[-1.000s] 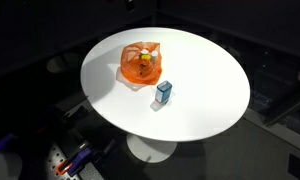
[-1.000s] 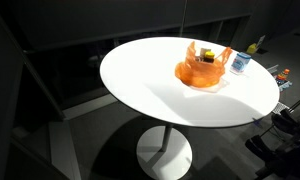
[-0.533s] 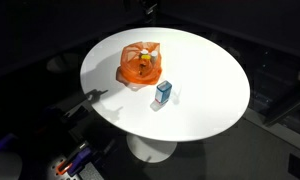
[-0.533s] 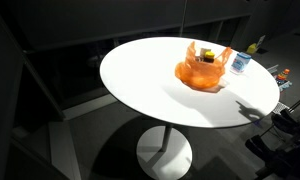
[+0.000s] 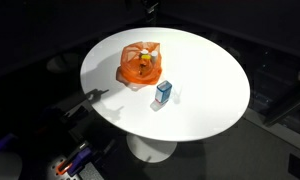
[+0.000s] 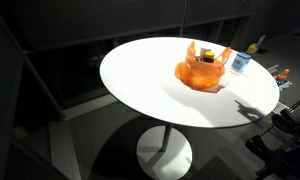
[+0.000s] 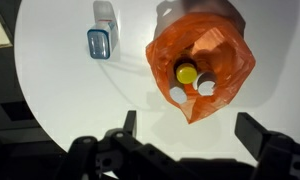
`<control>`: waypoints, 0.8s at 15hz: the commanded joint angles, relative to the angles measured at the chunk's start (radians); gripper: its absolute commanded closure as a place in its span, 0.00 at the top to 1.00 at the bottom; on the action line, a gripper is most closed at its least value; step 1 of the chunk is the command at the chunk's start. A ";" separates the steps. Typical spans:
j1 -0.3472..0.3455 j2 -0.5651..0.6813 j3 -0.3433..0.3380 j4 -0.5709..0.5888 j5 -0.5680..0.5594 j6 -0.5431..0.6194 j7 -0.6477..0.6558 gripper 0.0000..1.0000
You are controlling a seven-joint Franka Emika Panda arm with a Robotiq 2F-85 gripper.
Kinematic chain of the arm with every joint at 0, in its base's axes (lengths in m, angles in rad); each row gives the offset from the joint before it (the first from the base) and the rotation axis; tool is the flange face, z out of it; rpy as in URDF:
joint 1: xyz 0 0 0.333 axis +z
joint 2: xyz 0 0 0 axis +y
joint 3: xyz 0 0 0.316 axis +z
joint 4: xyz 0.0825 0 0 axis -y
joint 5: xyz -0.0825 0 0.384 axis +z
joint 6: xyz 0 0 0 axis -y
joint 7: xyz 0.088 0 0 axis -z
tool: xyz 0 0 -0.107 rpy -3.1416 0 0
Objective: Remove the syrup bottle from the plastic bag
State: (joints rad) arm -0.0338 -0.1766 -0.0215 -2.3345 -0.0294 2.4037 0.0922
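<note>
Starting left of the plastic bag [image 7: 200, 55] in the wrist view: the small blue carton [image 7: 102, 40] lies on the white table [image 7: 50, 95], just beside the bag and not touching it. It is in the same spot as a second ago.

On to the bag itself. It is orange, crumpled and open-mouthed, and it hasn't budged. The syrup bottle [image 7: 187, 72] is still down inside it, yellow cap up. Two white caps [image 7: 205, 88] are tucked against it on the side nearer the gripper. Nothing has come out of the bag.

The gripper [image 7: 188, 120] hangs high over the table's edge with the bag straight ahead of it. Its jaws are spread wide, one finger [image 7: 129, 122] toward the carton's side of the bag and the other past the bag's far side. It is released and holding nothing, well clear of the bag.

Here is what's new. In an exterior view, a second ago the table left of the bag [image 5: 142, 63] was bare white. Now a small dark shadow [image 5: 95, 95] lies there near the rim, well apart from the bag. Up at the top edge, the dark arm [image 5: 150, 6] has slid across to sit above the bag.

In an exterior view from the other angle, the same kind of shadow [image 6: 252, 112] has landed on the table [image 6: 140, 80] to the right of the bag [image 6: 202, 68], below the carton [image 6: 240, 61].

Over the last half second the shadows, bag and carton all hold exactly as they were.
</note>
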 commanded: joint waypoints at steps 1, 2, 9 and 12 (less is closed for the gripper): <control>0.000 -0.025 0.014 -0.005 -0.022 -0.015 0.021 1.00; 0.002 -0.025 0.018 0.001 -0.021 -0.023 0.024 1.00; 0.012 0.073 0.011 0.102 0.022 -0.044 -0.012 1.00; 0.015 0.158 0.008 0.165 0.046 -0.058 -0.029 1.00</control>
State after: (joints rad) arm -0.0233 -0.1131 -0.0067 -2.2651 -0.0209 2.3923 0.0938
